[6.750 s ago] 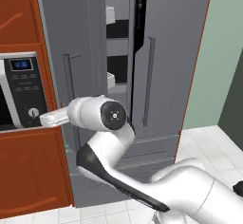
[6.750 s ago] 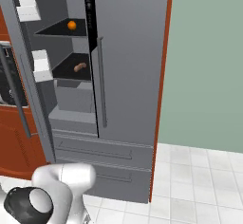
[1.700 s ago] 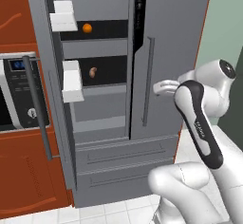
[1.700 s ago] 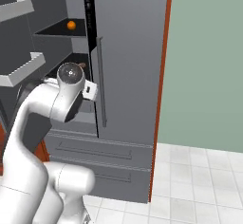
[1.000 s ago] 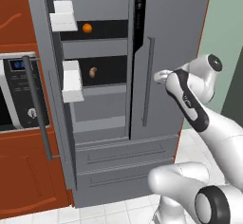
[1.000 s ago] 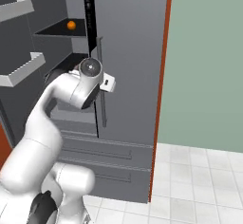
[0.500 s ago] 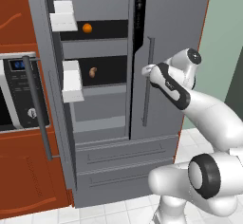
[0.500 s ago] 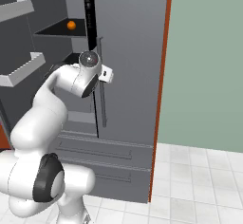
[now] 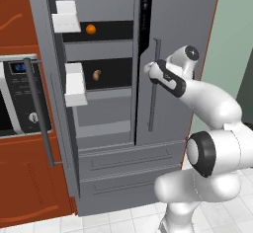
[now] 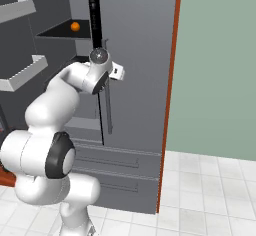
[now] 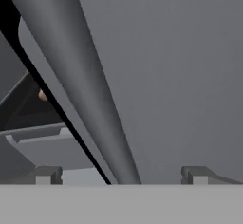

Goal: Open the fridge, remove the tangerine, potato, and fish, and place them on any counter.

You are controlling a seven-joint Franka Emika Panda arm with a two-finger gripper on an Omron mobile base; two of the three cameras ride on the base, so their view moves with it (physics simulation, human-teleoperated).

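- My tool (image 11: pixel 118 175) is open wide, and it holds nothing.
- In the hand view, its two small dark finger tips (image 11: pixel 46 174) stand far apart, one on each side of the long thin dark grey bar handle (image 11: pixel 90 90).
- That handle runs between the tips, but I cannot tell if they touch it.
- The handle belongs to the right door of the tall matte grey double-door fridge (image 9: pixel 183 34).
- From the left base view, my tool (image 9: pixel 149 68) is up against that same handle (image 9: pixel 153 86), near its top part.
- From the right base view, my tool (image 10: pixel 118 72) sits just beside the handle (image 10: pixel 107 100) too.
- The right door is shut.
- The left door (image 9: pixel 47 79) is swung open, and its white door bins (image 9: pixel 75 83) face out.
- The small round bright orange tangerine (image 9: pixel 91 29) sits on the upper shelf inside the fridge.
- I also see the tangerine (image 10: pixel 75 26) on that shelf from the right base view.
- The small oblong brown potato (image 9: pixel 96 75) lies on the shelf below the tangerine.
- A little brown bit (image 11: pixel 42 95) shows through the gap left of the door in the hand view; it may be the potato, but I cannot tell.
- The silver-and-black microwave with a blue display (image 9: pixel 17 96) is on the left, set in the red-brown wooden cabinet (image 9: pixel 24 187).
- The fridge drawers (image 9: pixel 126 170) down low are shut.
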